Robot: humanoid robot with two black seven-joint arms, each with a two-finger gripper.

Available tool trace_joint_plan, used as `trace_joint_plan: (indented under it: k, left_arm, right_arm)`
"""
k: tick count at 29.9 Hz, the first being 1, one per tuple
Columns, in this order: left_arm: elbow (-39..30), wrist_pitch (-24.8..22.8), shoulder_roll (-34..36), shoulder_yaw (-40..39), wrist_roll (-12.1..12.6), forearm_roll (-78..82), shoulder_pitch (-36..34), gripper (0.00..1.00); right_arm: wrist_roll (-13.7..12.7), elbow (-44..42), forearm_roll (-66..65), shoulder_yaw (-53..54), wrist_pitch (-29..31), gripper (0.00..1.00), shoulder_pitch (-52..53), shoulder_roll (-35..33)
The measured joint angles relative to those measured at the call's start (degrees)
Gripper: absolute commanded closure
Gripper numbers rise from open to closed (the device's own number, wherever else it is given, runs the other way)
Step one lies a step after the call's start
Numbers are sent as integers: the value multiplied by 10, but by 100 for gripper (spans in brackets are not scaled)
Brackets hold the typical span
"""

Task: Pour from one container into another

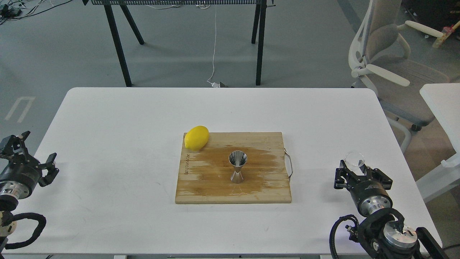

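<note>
The steel jigger [238, 166] stands upright in the middle of the wooden cutting board [215, 187]. The small clear glass cup [354, 158] is upright near the table's right edge, far to the right of the jigger and off the board. It sits at the fingertips of my right gripper [357, 166], which looks shut on it. Whether anything is in the cup does not show. My left gripper [36, 149] is open and holds nothing at the table's left edge.
A yellow lemon [196, 137] lies on the board's far left corner. The board has a wet-looking dark patch around the jigger and a wire handle [289, 165] on its right side. An office chair [391, 68] stands beyond the table's right.
</note>
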Motion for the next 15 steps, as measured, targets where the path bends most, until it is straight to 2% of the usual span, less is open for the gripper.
trace_joint_plan:
  k: [9, 15]
  left_arm:
    - [22, 0, -1, 0, 0, 0, 0, 0]
    - [24, 0, -1, 0, 0, 0, 1, 0]
  right_arm:
    - [-4, -42, 20, -2, -2, 60, 5, 1]
    - [-10, -46, 21, -5, -2, 49, 9, 1]
